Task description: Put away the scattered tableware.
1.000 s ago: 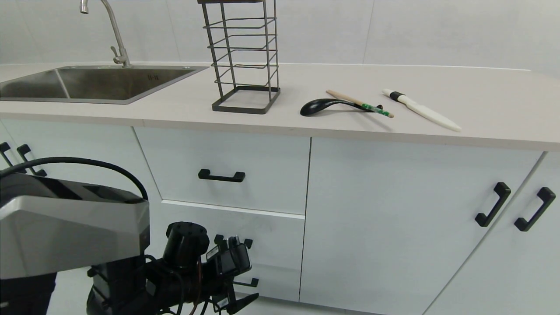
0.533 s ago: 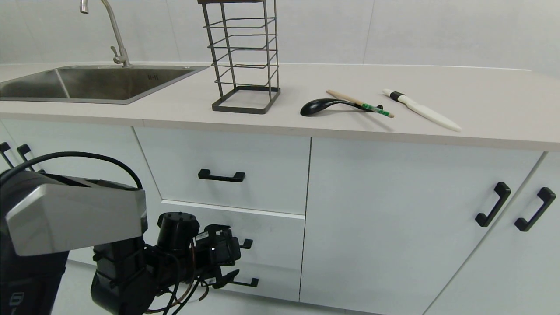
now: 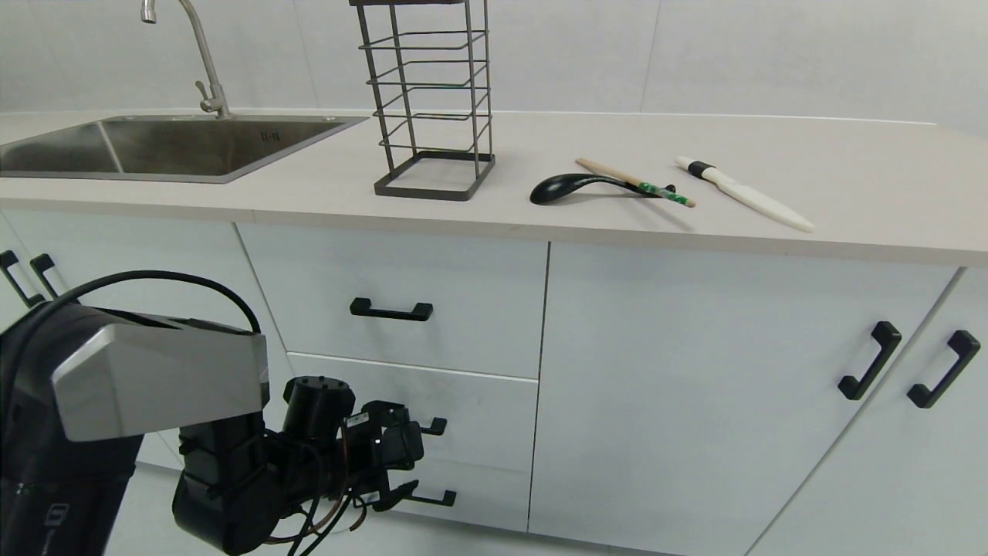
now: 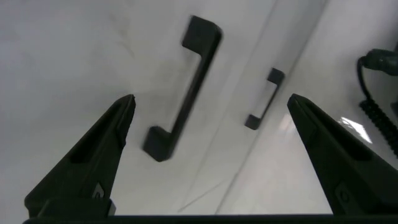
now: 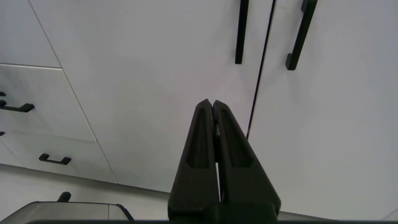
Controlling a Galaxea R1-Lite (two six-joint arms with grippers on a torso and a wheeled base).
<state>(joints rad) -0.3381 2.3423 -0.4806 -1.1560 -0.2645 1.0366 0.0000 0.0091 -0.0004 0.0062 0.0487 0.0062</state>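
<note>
Left gripper [image 4: 211,102]: jaws apart, empty, held low before the drawer fronts under the desk [image 3: 772,139]. One black drawer handle [image 4: 183,93] lies in the gap between the jaws, not yet touched as far as can be seen. Right gripper [image 5: 214,109]: jaws pressed together on nothing, facing the white cabinet doors [image 5: 155,74].

Tableware, all loose on the desk toward its front edge, right of middle:
- black spoon [image 3: 559,188], bowl nearest the wire rack [image 3: 432,100];
- wooden chopsticks [image 3: 634,184] with a green band, resting across the spoon's handle;
- white knife [image 3: 745,194] with a black band, just to the right, apart from the other two.

The wire rack stands upright near the desk's middle, holding nothing. A sink [image 3: 170,143] occupies the left end.

Assessment: no item is put away and none is in hand. The work appears to be at its opening step, likely a drawer pull. All three pieces remain to be collected and stowed.
</note>
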